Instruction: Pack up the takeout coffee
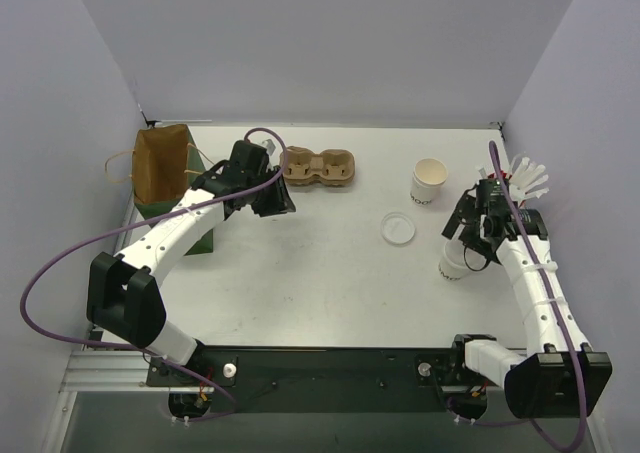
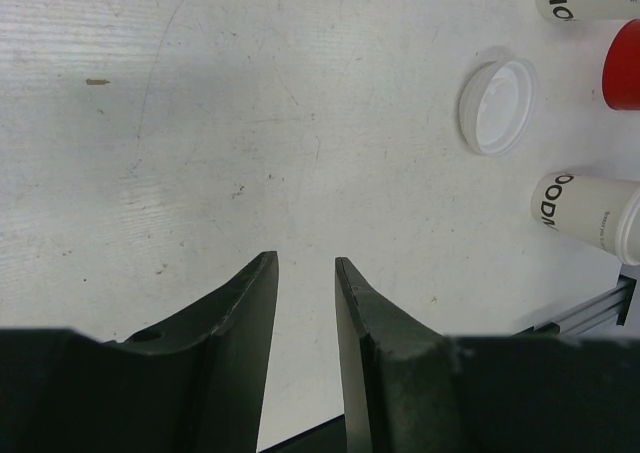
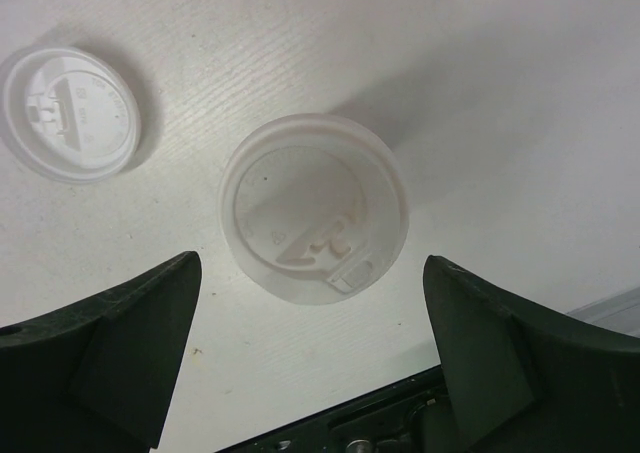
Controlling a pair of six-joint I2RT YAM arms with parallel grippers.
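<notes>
1. At the near right of the worktop (image 1: 300,273), my right hand (image 1: 466,241) hangs over the coffee (image 3: 313,208). Its jaws are wide open, one on each side, touching nothing. The coffee stands upright with its lid on.
2. If I close too high, a jaw could catch the lid's rim and pop it off. If I close off-centre, I would push the coffee over instead of gripping it. Too hard a squeeze could buckle the paper wall.
3. Just beyond lies a spare lid (image 1: 397,228), flat and apart from the coffee. A careless swing could sweep it away.
4. Further back stand an open cup (image 1: 428,181) and a straw cup (image 2: 624,65). My arm could brush either as it lifts.
5. Over on the left, my left hand (image 2: 305,265) hovers partly open and empty.
6. Farthest off are the carrier (image 1: 320,166) and the bag (image 1: 160,161). The carry there is long, so I judge a weak grip might let the coffee slip or tilt.
</notes>
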